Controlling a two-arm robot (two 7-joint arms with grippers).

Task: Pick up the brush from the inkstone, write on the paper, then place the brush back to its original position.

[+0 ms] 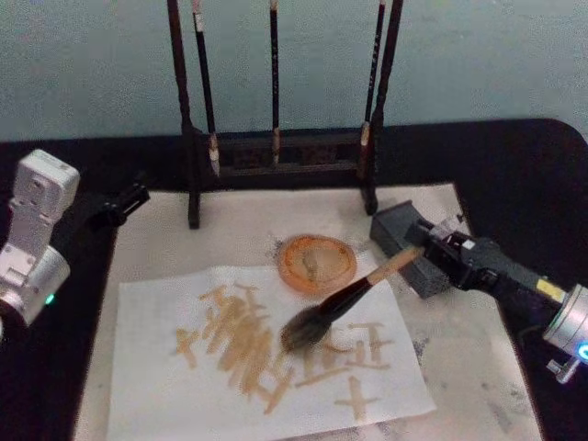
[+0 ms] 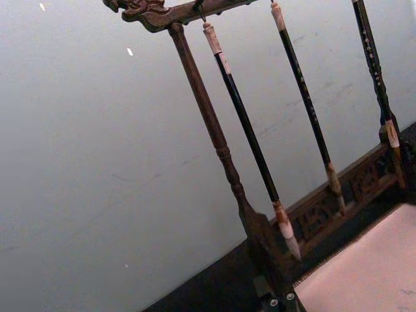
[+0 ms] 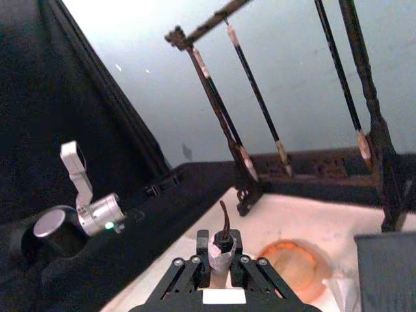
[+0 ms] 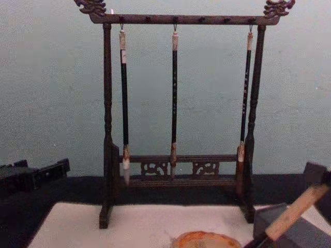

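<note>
The right pincer point(image 1: 430, 250) is clenched on the far end of the brush's point(image 1: 344, 301) pale handle, at the right of the worktop point(image 1: 524, 175). From that grip the brush slants down to the near left, so its bushy tip lies well left of the pincer, over the middle of the paper point(image 1: 156, 367) among brown strokes point(image 1: 241, 344). Whether the bristles touch the sheet cannot be told. The left pincer point(image 1: 124, 202) hangs at the far left, well apart from the paper; it is wide open.

There is one thick brush, one paper, one orange dish point(image 1: 317, 262) just beyond the paper's far edge, and one grey block point(image 1: 397, 228) just beside the right pincer. One rack point(image 1: 276, 152) stands at the far edge of the mat point(image 1: 459, 367) with three thin brushes point(image 1: 274, 83) hanging from it.

In the right wrist view the brush's white end point(image 3: 221, 252) with its dark cord sticks up from the pincer; the rest is hidden below. In the chest view the handle point(image 4: 297, 207) shows at the lower right and the bristles are cut off. The paper's near-left corner is cut off in the head view, and the strokes are too blurred to read.
</note>
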